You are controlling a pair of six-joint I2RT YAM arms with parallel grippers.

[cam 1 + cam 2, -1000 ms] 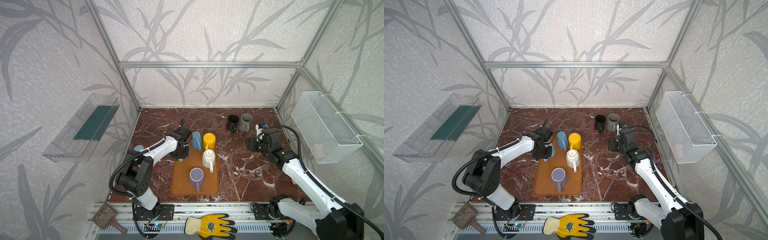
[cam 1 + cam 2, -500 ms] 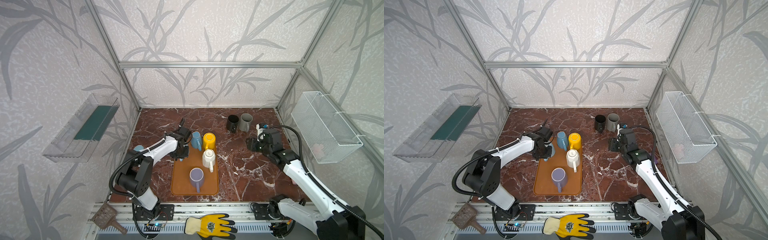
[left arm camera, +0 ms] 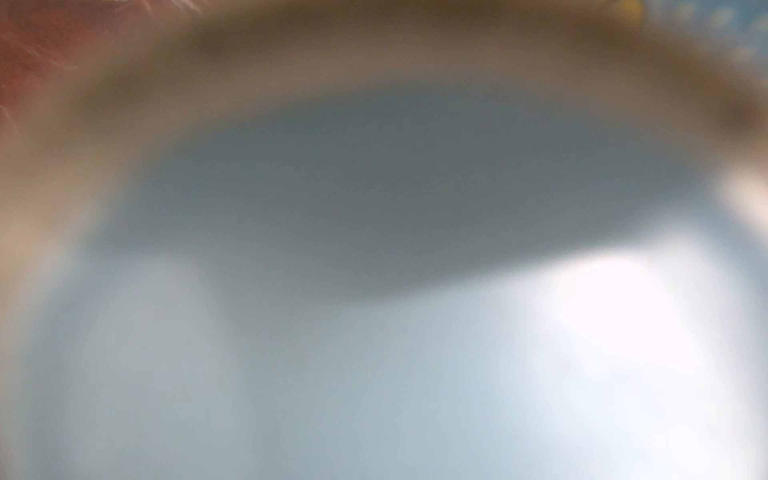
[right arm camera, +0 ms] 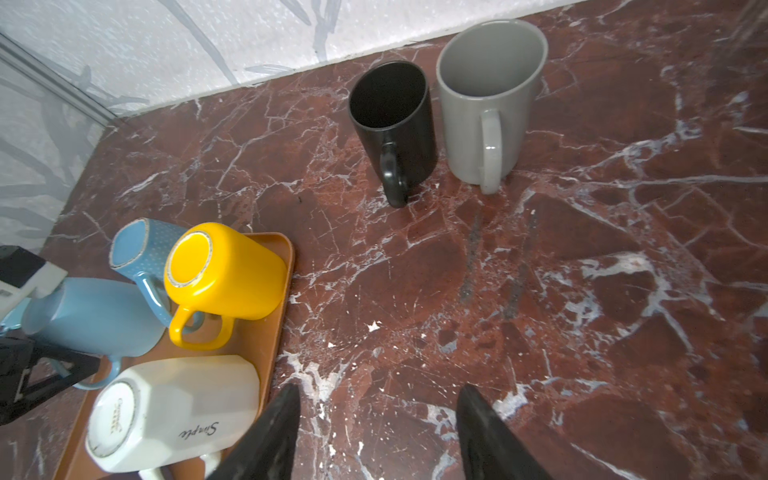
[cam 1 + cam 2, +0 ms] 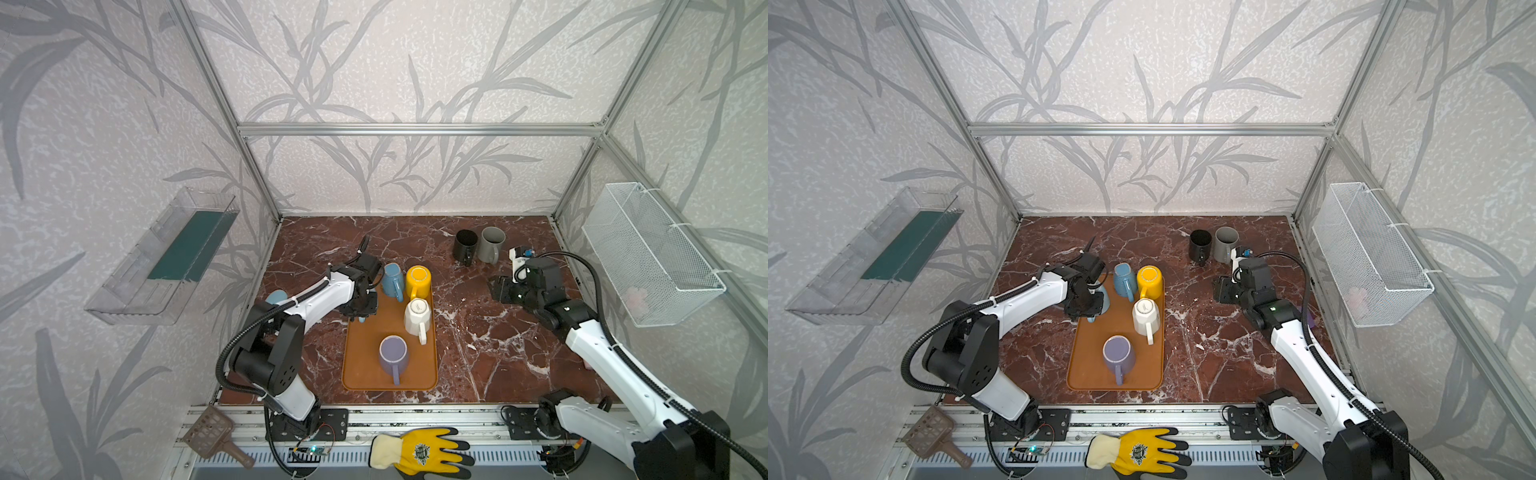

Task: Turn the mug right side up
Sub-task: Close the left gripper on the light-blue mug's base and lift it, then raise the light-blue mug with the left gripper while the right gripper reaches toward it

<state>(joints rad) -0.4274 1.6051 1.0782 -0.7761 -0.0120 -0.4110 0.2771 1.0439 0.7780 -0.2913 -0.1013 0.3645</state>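
A pale blue mug (image 4: 93, 318) stands at the far left of the orange tray (image 5: 365, 374), mostly hidden under my left gripper (image 5: 360, 308) in both top views; only a sliver (image 5: 1104, 301) shows. In the right wrist view the black fingers (image 4: 62, 368) sit shut at its handle. The left wrist view is filled by a blurred pale blue surface (image 3: 374, 374). My right gripper (image 4: 378, 390) hangs open over bare marble right of the tray, holding nothing; it is also in a top view (image 5: 1223, 291).
On the tray a dotted blue mug (image 5: 392, 278), a yellow mug (image 5: 419, 280) and a white mug (image 5: 417, 316) stand base up; a purple mug (image 5: 392, 353) stands open end up. A black mug (image 5: 465, 245) and a grey mug (image 5: 491, 243) stand upright at the back.
The left gripper's jaws have closed the last bit at the pale blue mug's handle. The right arm has shifted slightly; the mugs stay where they were.
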